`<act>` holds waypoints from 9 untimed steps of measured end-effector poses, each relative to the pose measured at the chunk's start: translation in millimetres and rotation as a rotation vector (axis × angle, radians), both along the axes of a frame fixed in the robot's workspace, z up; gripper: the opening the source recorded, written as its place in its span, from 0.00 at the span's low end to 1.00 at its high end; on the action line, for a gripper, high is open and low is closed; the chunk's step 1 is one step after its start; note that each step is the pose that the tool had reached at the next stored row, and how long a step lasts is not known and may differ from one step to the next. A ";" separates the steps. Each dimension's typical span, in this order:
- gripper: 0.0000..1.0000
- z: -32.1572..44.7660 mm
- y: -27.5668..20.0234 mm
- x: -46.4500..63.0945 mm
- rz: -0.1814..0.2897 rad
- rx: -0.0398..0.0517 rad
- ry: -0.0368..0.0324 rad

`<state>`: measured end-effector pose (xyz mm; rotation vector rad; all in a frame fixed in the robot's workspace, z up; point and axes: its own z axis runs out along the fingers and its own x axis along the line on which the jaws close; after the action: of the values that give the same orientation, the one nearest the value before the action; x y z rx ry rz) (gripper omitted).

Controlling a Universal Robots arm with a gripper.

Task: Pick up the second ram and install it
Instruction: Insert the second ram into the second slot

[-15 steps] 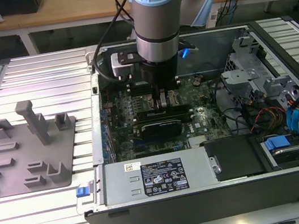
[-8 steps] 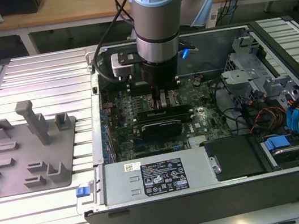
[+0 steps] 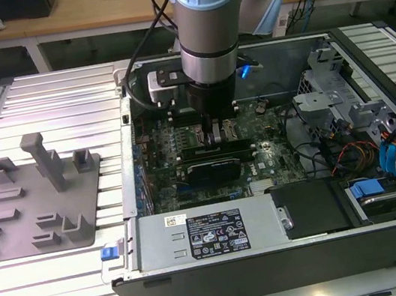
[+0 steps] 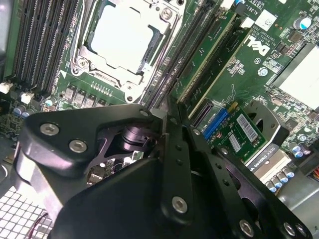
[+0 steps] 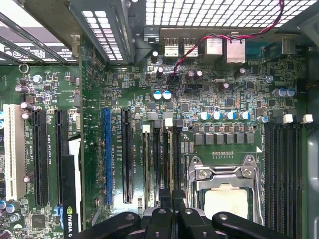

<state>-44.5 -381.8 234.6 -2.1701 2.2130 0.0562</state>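
Green and thin, the second ram (image 4: pixel 209 59) stands on edge in the memory slot second from the CPU socket (image 4: pixel 122 35). That is my reading of one of the two sticks that can be made out.

In the exterior view the slot bank runs from nine o'clock to three o'clock across the motherboard (image 3: pixel 268 159), so the stick's long axis lies that way too. The gripper (image 3: pixel 215 136) hangs straight over the bank, with the stick just at its tips. The fingers (image 5: pixel 162 211) are drawn together with barely a sliver between them. Whether they pinch the stick's top edge or only rest beside it is hidden.

The grey tray (image 3: pixel 21 227) of holder blocks lies well apart, at nine o'clock from the case. White lettering dots the board. At six o'clock from the gripper, the power-supply box (image 3: pixel 162 249) carries a dark printed label (image 3: pixel 216 232) and a small white label (image 3: pixel 176 220); I leave them all unread.
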 end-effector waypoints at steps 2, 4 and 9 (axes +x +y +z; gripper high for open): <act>0.09 -0.3 0.0 0.0 0.000 0.0000 0.0000; 0.09 -0.5 0.0 0.0 0.000 0.0000 0.0000; 0.09 -0.7 0.0 0.0 0.001 0.0001 0.0000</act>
<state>-44.5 -381.8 234.0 -2.1715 2.2116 0.0563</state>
